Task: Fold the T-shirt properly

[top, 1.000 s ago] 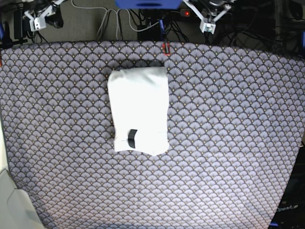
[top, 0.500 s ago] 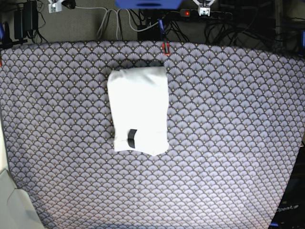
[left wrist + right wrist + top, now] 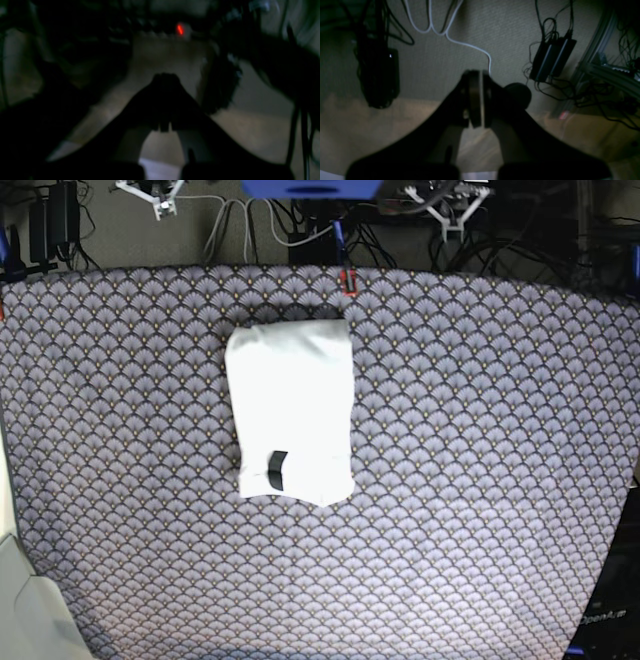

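**Shirt lying folded, both grippers up at the far edge**

I am seeing the T-shirt [image 3: 291, 416] lying as a tall white packet on the patterned table cover [image 3: 480, 480], its long axis running from the far edge toward me. The plain side is facing up, and a small black tag [image 3: 278, 469] is showing near the end closest to me.

The right gripper [image 3: 158, 200] is sitting beyond the far edge, well apart from the packet, which lies below and to one side of it. In its wrist view the fingertips [image 3: 476, 100] are pressing together with nothing between them, cables [image 3: 450, 32] hanging behind.

The left gripper [image 3: 450, 208] is likewise hanging beyond the far edge. Its wrist view is dark and blurred; the tips [image 3: 165, 82] are appearing to meet, gripping nothing, with a red light [image 3: 179, 29] glowing ahead.
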### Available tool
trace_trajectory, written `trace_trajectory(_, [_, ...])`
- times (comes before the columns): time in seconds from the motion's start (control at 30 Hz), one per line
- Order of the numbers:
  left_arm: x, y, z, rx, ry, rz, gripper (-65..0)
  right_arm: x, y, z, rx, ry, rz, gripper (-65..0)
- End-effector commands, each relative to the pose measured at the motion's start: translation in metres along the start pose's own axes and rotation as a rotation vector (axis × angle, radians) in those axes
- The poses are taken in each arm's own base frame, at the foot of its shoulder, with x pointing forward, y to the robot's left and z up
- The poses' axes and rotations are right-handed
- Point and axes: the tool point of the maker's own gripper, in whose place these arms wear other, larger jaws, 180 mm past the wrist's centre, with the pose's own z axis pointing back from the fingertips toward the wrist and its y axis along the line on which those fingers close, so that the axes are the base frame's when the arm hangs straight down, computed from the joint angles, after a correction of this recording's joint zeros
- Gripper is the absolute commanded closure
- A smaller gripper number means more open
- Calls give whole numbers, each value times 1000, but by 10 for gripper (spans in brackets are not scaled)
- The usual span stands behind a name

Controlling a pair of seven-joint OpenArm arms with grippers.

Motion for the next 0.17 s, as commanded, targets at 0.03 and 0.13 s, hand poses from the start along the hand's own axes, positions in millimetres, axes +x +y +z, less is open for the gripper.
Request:
trace_trajectory(0.03, [0,18,0,27,-9,-12,-4,-4,-6,2,-54,3,33,0])
trace_trajectory(0.13, [3,19,0,28,-17,-12,-4,-1,-5,3,-79,-3,49,0])
